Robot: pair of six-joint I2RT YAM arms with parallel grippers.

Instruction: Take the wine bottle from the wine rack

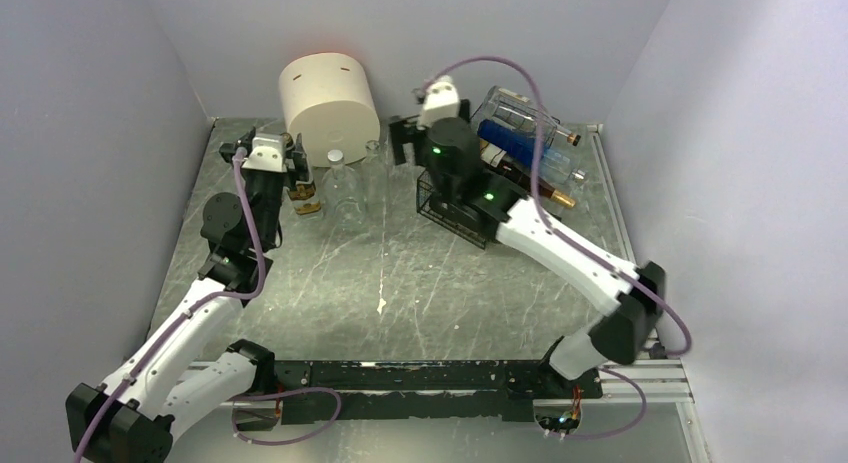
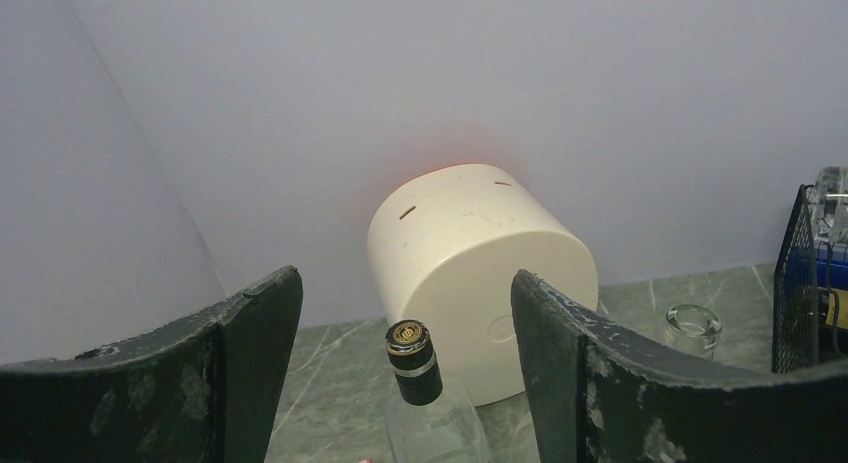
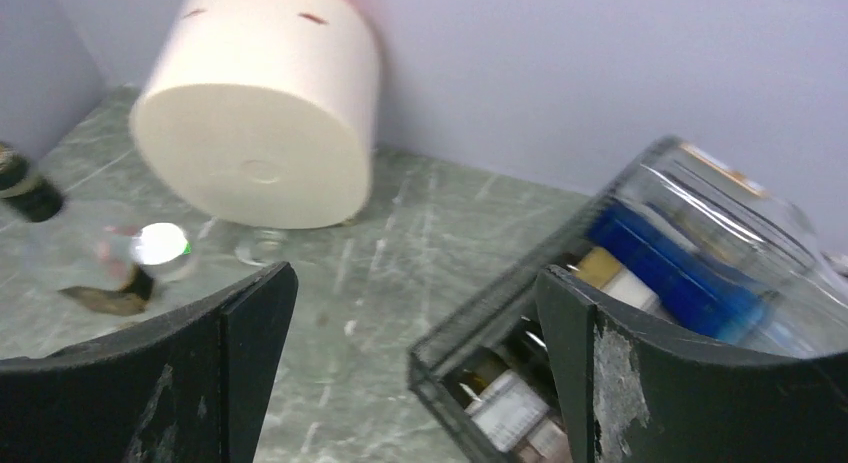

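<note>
Right pincer (image 3: 415, 273) was gaping open, wine rack (image 3: 495, 308) corner poking between its fingers (image 3: 200, 373) and the top wine bottle (image 3: 700, 238) lying just beyond one finger, so a sloppy grab could've rolled the pile.

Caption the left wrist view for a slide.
Open left gripper frames the black-capped neck of a clear bottle, cream cylinder behind it, wine rack at the right edge.

We are counting one black wire wine rack (image 2: 795, 283) and one cream cylinder (image 1: 328, 98); we are seeing at least three wine bottles (image 1: 520, 118) lying in the rack, and we are making out three clear bottles (image 1: 342, 183) out on the table (image 1: 400, 283)
</note>
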